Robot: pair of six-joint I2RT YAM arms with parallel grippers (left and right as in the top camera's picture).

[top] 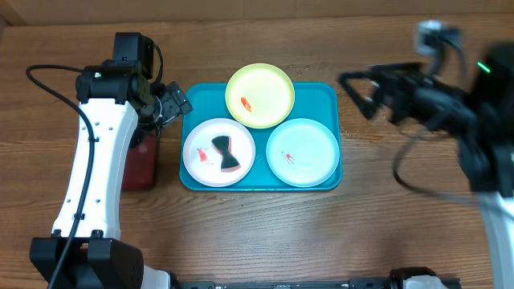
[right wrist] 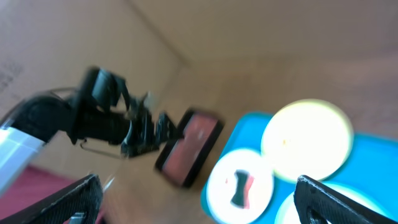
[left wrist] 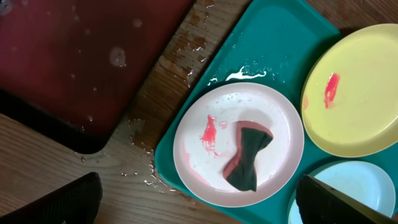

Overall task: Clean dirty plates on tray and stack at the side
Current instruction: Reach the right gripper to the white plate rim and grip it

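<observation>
Count. plates, 3: white plate, yellow-green plate, mint plate. teal tray, 1. dark red tray, 1. dark sponge, 1. Arms, 2: left arm, right arm.

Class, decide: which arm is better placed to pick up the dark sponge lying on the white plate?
Left. The left gripper hovers beside the white plate holding the dark sponge; the right gripper is beyond the tray's right edge.

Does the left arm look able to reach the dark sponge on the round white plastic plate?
Probably yes: the left gripper hovers open near the white plate, and nothing lies over the dark sponge or between them.
</observation>
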